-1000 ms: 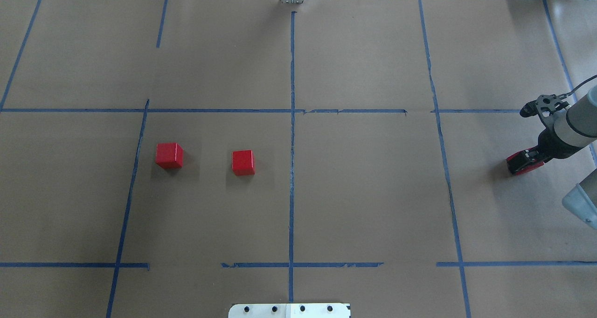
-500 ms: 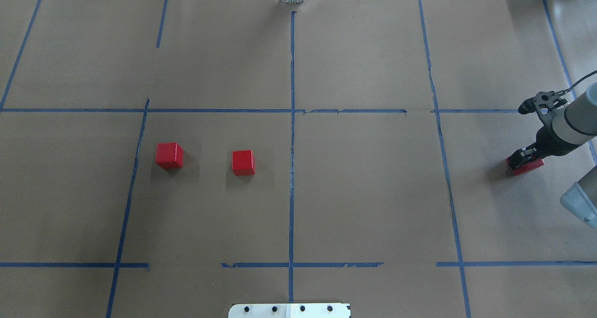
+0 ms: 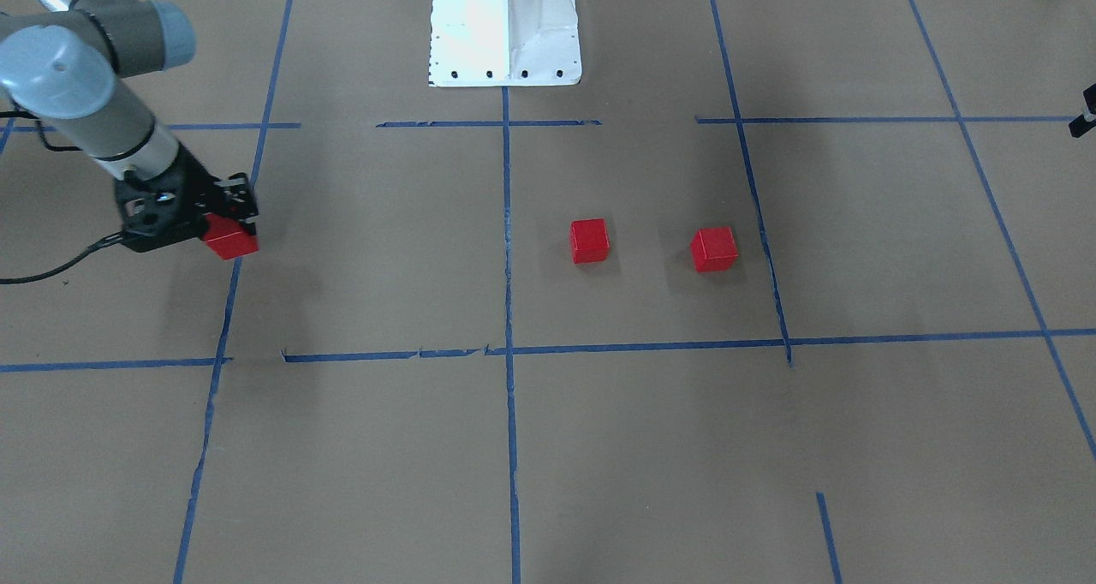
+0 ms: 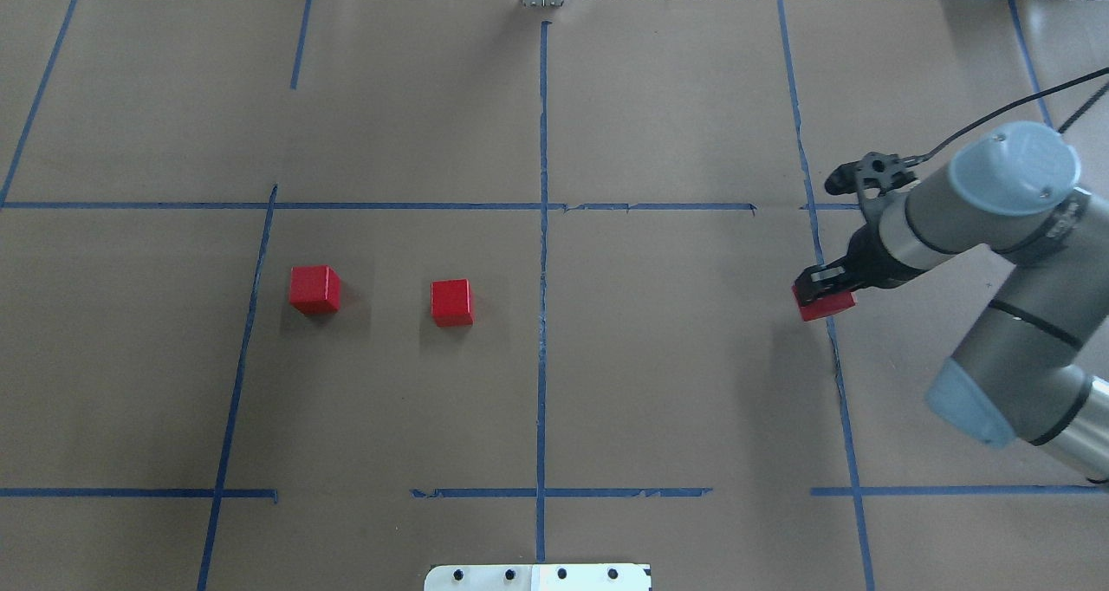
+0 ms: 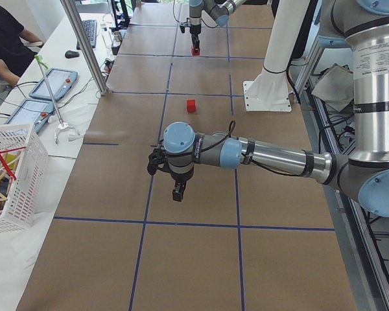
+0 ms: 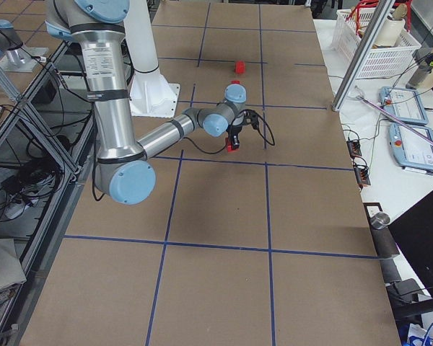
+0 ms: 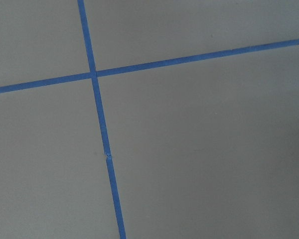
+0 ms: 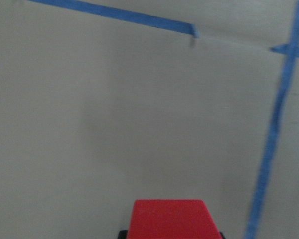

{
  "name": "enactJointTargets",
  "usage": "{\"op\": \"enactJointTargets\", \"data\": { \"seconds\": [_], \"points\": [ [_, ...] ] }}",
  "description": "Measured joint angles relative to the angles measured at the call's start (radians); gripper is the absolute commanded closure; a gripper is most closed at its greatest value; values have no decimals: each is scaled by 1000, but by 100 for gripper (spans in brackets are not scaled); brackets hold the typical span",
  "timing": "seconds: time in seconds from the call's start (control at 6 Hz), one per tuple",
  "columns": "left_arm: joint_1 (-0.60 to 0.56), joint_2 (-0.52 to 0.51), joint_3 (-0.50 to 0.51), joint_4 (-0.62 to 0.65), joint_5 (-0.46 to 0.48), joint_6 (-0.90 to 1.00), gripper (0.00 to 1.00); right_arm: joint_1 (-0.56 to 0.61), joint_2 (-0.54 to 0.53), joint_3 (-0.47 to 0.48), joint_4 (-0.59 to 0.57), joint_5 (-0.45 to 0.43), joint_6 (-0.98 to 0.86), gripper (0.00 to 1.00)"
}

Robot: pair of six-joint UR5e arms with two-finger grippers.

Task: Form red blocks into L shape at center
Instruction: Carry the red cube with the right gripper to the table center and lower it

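The right arm (image 4: 953,218) is leaning out over the bench (image 4: 676,383) with the right jaws clamped on one red block (image 4: 825,307). They are gripping it from above by two opposite sides, and its lower part is showing below them. Its shadow (image 3: 287,277) is lying apart from it on the paper, so I judge it is hanging a little clear of the surface. Holding it high on its sides should let it go down flat without the jaws scraping the paper. It is hanging over the slanted tape line (image 4: 819,253) on the robot's right, well apart from the center line (image 4: 542,357).

The other two are sitting flat on the robot's left half. The outer block (image 4: 314,289) and the inner block (image 4: 451,301) are lying apart from each other. The inner one is resting near the center line but not touching it, so no L is standing yet.

The left arm (image 5: 259,152) is stretching high over its own end of the bench. The left jaws are showing only in the side view, and they are wide apart.

This looks like the carrying step for the first block. I expect it is wanted beside the center line, squared to the tape, with room for the others to butt against it. A glossy cube could twist on release.
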Motion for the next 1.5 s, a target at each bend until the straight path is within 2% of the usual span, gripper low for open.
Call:
{"op": "enactJointTargets", "data": {
  "seconds": [0.33,0.67,1.17,1.5],
  "points": [
    [0,0,7,0,1,0,0,-172,250,-23,-154,-131,251,99],
    [0,1,9,0,1,3,0,-263,432,-141,-186,-217,427,99],
    [1,3,9,-1,1,3,0,-306,526,-267,-189,-250,495,96],
    [-1,3,6,-1,1,3,0,-311,547,-312,-188,-250,490,96]
  ]
}}
